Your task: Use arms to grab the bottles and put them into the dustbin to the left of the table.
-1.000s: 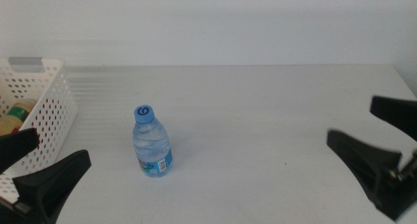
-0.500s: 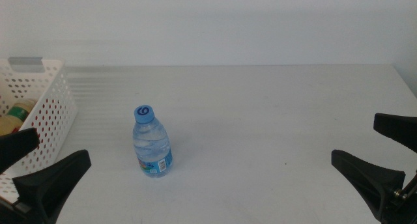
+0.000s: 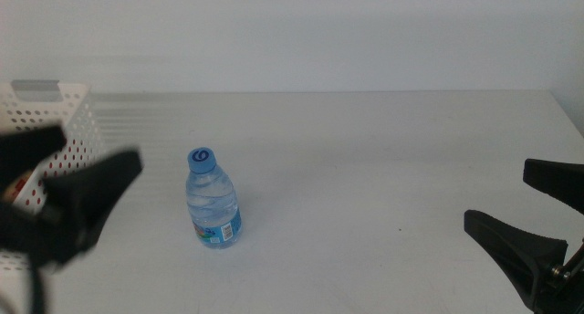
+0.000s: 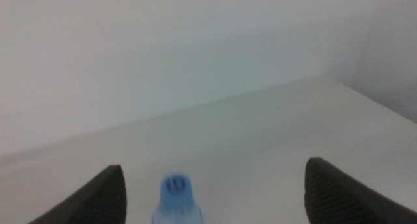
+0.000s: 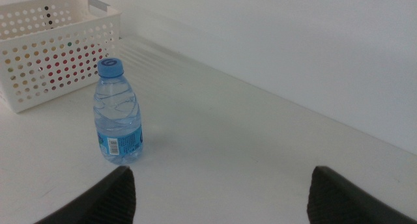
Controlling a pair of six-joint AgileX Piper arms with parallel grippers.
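Left end effector [image 3: 78, 191] jaws spread wide beside water bottle [image 3: 213, 200], bottle upright, cap up, right end effector [image 3: 538, 214] open

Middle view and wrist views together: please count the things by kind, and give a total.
Water bottle, clear with blue cap, upright on the table: 1
White perforated dustbin, holding coloured items too hidden to count: 1
Grippers, both open: 2, left gripper beside the bottle, right gripper waiting at the right
Total: 4, plus the table

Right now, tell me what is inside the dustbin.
Through the holes of the dustbin, red and yellowish patches show, so something lies inside, but the wall hides what. In the middle view the left gripper covers it.
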